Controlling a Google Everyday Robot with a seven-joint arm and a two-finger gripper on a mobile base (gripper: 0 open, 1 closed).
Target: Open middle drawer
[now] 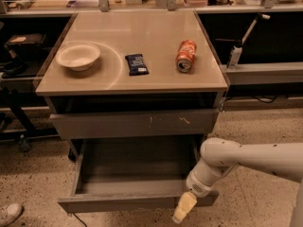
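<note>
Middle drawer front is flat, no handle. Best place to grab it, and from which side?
Likely take the middle drawer by the top lip of its front panel, from above, pinching across the panel's thickness. It stands pulled out, so the lip is exposed with bare interior behind it; the flat face offers nothing else. The gripper sits at the front's right end.

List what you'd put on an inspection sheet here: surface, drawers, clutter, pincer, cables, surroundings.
Surface: tan tabletop, holding three items.
Job's things: middle drawer stands well open, nothing seen inside; scratched drawer front above it.
Clutter: pale bowl, dark snack packet, orange can on its side.
Grippers: pincer at the open drawer's front right corner.
Cables: thin cable on the floor, lower left.
Surroundings: white shoe bottom left; cluttered benches behind.
</note>
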